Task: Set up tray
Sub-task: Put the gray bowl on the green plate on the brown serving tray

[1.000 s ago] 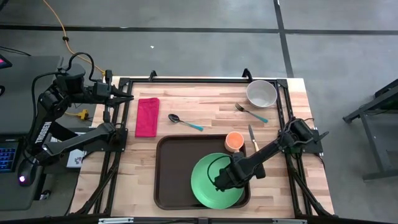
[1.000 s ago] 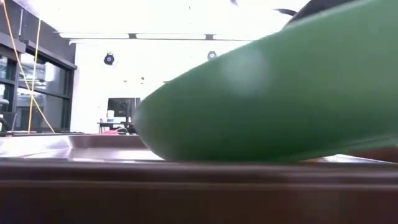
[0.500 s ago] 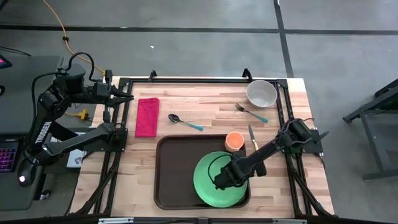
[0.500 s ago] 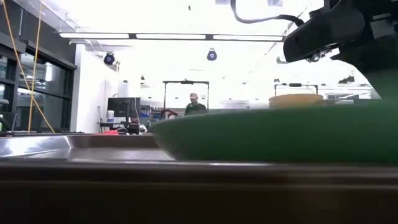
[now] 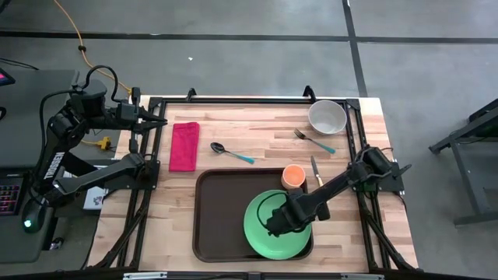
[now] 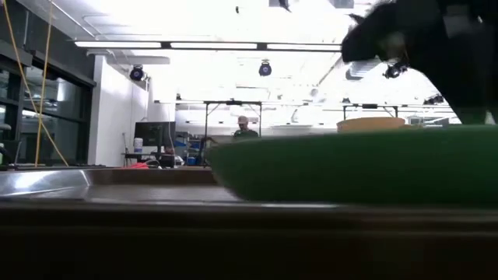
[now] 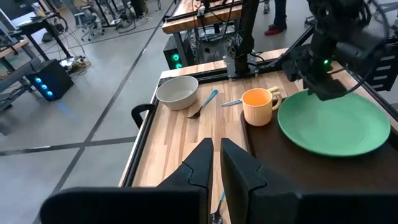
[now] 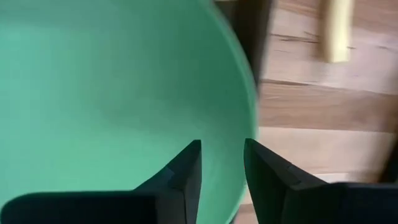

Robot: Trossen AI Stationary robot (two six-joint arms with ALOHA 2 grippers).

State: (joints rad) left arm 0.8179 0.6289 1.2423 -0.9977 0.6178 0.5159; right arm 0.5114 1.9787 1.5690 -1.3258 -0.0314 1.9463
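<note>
The dark brown tray (image 5: 218, 218) lies on the near middle of the table. The green plate (image 5: 261, 235) rests flat on the tray's right part, and it also shows in the low view (image 6: 350, 167). My right gripper (image 5: 275, 224) hovers just above the plate's inner surface (image 8: 112, 81), close to its rim. Its fingers (image 8: 186, 168) are slightly apart with nothing between them. An orange mug (image 5: 293, 176) stands in the tray's far right corner. My left gripper (image 7: 216, 149) is slightly open and waits off the table's far left edge.
On the wood beyond the tray lie a red napkin (image 5: 185, 145), a spoon (image 5: 231, 152), a fork (image 5: 313, 141) and a knife (image 5: 316, 173). A white bowl (image 5: 327, 117) sits at the far right corner. The tray's left half is bare. A person stands far back in the room (image 6: 244, 131).
The plate was tilted up a second ago. It has come down flat on the tray and slid a little toward the table's right. My right gripper moved slightly up and left and shows blurred above the plate in the low view.
</note>
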